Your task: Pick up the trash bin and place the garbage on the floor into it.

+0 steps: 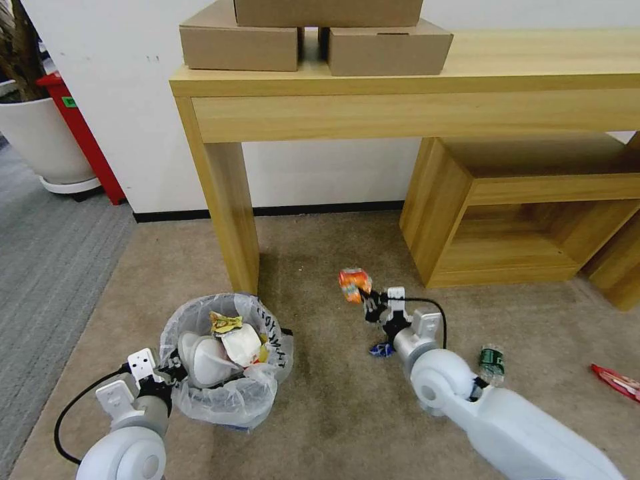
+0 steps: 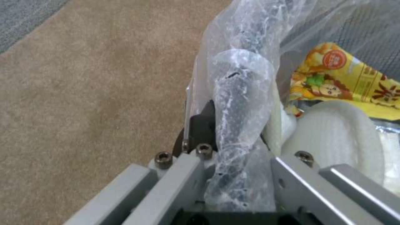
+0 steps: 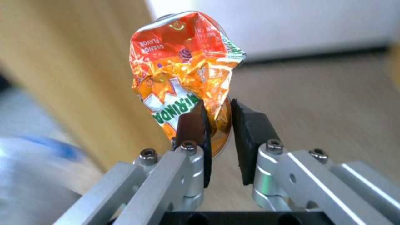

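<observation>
Bag-lined trash bin (image 1: 223, 363) partly full — crushed orange can (image 1: 354, 283) raised, green bottle (image 1: 492, 363) apparently on carpet.

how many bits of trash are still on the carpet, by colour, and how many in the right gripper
Green bottle on the carpet: 1
Red wrapper: 1
Blue scrap: 1
Orange can, held in the right gripper: 1
Total: 4

Bright even light; blurred wrist backgrounds

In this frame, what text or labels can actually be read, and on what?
"MIRINDA" and "ORANGE FLAVOR": upside down on the crushed orange can pinched in the right gripper.
Black letters on the bin bag rim: partly folded, not readable.
Yellow snack wrapper in the bin: cartoon and red logo clear, lettering not readable.
Green bottle label: too small.
</observation>
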Motion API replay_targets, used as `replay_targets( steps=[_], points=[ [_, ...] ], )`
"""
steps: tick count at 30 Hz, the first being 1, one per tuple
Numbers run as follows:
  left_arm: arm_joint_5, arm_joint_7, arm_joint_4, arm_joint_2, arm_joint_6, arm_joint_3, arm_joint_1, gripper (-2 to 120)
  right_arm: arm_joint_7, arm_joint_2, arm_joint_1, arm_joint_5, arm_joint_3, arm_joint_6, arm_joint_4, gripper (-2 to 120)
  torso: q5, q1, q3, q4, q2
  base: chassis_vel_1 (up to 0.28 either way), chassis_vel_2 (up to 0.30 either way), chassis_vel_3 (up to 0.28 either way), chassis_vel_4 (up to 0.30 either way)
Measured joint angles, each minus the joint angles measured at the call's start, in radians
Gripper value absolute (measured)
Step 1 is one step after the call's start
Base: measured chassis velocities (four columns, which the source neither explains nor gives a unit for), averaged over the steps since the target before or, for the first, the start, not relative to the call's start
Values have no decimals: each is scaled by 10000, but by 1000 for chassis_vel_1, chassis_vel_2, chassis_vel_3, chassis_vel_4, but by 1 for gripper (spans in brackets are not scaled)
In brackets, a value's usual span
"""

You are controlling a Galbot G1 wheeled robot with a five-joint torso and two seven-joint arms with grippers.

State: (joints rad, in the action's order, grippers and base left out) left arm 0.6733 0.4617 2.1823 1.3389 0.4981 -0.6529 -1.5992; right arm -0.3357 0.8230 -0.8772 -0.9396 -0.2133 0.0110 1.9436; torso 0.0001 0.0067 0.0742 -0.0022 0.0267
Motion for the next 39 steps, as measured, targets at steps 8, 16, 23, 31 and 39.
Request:
replay_targets(
  steps=[8, 16, 23, 31, 39],
  points=[
    [18, 67, 143, -12, 150, 13, 18, 1, 1396, -1070, 898, -368, -282, -679, 2112, 12, 1, 0, 0, 0, -1, 0, 0, 0, 0],
    [25, 118, 338, 87, 301, 104, 117, 1, 559, -1816, 2713, -1270, -2542, 210, 3338, 12, -3, 0, 0, 0, -1, 0, 0, 0, 0],
    [14, 125, 487, 154, 327, 91, 94, 1, -345, -1552, 4012, -1835, -4784, 823, 3331, 12, -2, 0, 0, 0, 0, 0, 0, 0, 0],
    [8, 126, 649, 210, 328, 22, -4, 1, -790, -643, 5268, -1935, -6364, 979, 2757, 12, -1, 0, 0, 2, 0, 0, 0, 0, 0],
    [-12, 109, 764, 239, 282, -46, -135, 1, -1227, 209, 6043, -2054, -7156, 1191, 1968, 12, -3, 0, 1, 0, -1, 0, 0, 0, 0]
  ],
)
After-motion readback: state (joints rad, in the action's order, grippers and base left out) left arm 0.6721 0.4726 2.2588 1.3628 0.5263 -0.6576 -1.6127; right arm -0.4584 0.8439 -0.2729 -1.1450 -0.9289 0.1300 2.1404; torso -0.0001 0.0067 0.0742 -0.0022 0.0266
